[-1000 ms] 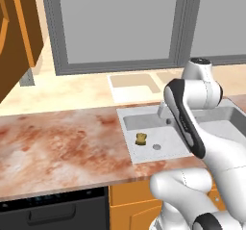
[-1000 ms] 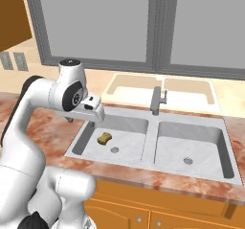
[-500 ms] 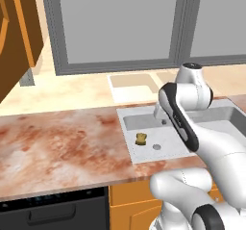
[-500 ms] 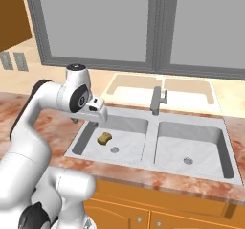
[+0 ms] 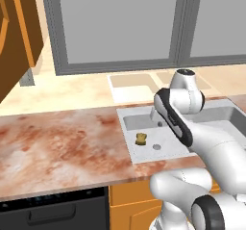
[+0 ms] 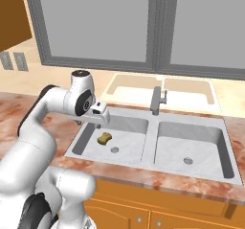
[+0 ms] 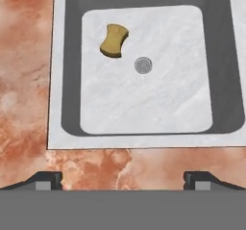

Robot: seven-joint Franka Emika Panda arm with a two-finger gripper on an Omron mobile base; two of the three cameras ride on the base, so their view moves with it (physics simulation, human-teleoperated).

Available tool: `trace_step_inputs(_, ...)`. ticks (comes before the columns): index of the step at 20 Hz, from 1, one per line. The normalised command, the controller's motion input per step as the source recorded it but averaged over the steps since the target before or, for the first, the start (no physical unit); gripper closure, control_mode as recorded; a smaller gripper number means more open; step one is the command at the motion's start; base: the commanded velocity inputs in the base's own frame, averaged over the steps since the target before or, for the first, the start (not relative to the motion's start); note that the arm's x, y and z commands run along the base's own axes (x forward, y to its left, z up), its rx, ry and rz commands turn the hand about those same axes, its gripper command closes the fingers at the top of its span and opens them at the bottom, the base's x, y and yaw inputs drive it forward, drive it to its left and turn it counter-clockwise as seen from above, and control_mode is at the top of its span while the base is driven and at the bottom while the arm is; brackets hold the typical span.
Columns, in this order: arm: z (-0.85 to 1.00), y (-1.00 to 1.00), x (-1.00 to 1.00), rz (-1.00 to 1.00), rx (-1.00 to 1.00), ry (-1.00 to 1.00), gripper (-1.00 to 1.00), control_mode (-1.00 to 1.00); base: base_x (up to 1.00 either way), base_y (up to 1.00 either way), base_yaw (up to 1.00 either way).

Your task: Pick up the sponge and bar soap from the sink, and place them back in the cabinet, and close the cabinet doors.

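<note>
Hand (image 7: 123,178) spread wide, empty — sponge (image 7: 114,41) lies beside the sink (image 7: 144,99) drain

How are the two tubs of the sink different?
The left basin of the sink has the yellow-brown sponge lying on its floor, beside its drain; the right basin has only its drain. The open gripper hangs above the left basin's rim, not the right basin's. Both basins are pale grey and much alike in shape.
</note>
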Motion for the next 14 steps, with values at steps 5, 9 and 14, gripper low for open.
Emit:
trace_step_inputs(5,-0.3,0.04,0.34,0.0,0.0,0.0,-1.0,-1.0,0.0,0.0,0.0)
trace_step_inputs(9,-0.3,0.03,0.31,0.0,0.0,0.0,-1.0,-1.0,0.0,0.0,0.0)
trace_step_inputs(14,-0.28,0.03,0.29,0.0,0.0,0.0,-1.0,-1.0,0.0,0.0,0.0)
